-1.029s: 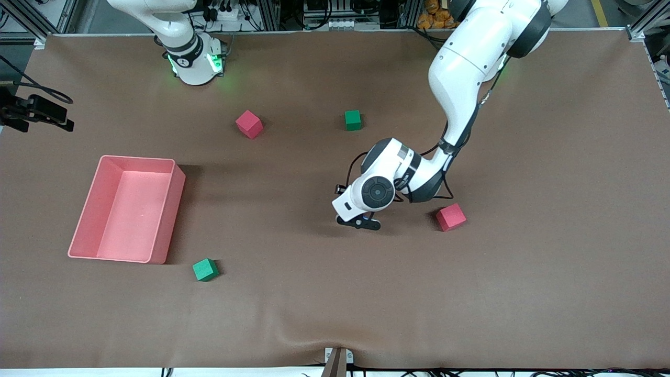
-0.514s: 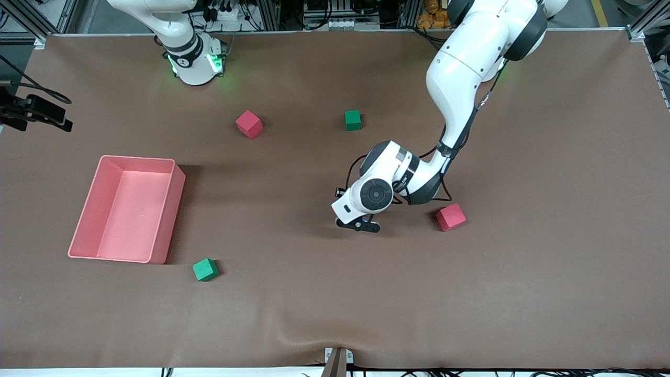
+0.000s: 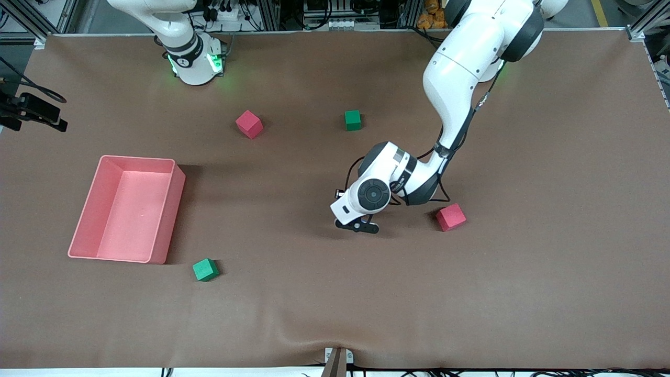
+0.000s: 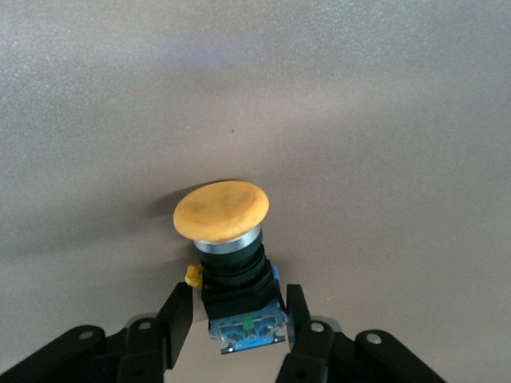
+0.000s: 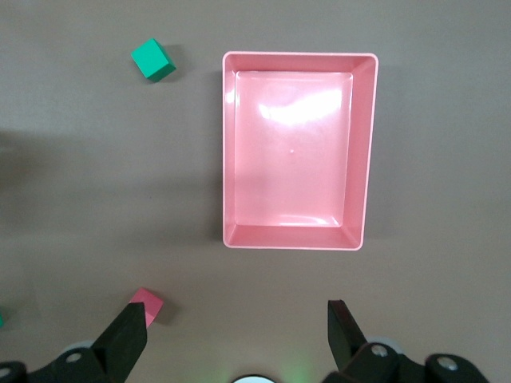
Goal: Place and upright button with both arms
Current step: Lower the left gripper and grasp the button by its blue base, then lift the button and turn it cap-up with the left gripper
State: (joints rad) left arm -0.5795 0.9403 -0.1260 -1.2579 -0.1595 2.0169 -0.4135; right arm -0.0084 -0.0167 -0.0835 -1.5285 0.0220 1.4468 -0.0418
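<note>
1. Straddling the button (image 4: pixel 227 239), the left gripper (image 4: pixel 238 294) sits low over the middle of the brown table (image 3: pixel 523 262). Its claw flanks the black body closely, one side each. It does not yet pinch the body.
2. Pointing away from the claw, the button's round orange cap faces outward, while its blue end lies deepest in the claw. In the front view the left gripper (image 3: pixel 357 226) and its wrist hide the button.
3. Closest to that claw is a red cube (image 3: pixel 450 217), resting apart from it toward the left arm's end of the table.
4. Farther out, and farther from the front camera than the claw, lie a green cube (image 3: pixel 353 120) and a second red cube (image 3: pixel 249 124).
5. Well apart from the claw, toward the right arm's end, are another green cube (image 3: pixel 205 269) and a pink tray (image 3: pixel 170 225).
6. The right arm waits; the right gripper (image 5: pixel 234 313) hangs high over the table beside the pink tray, spread wide and holding nothing.
</note>
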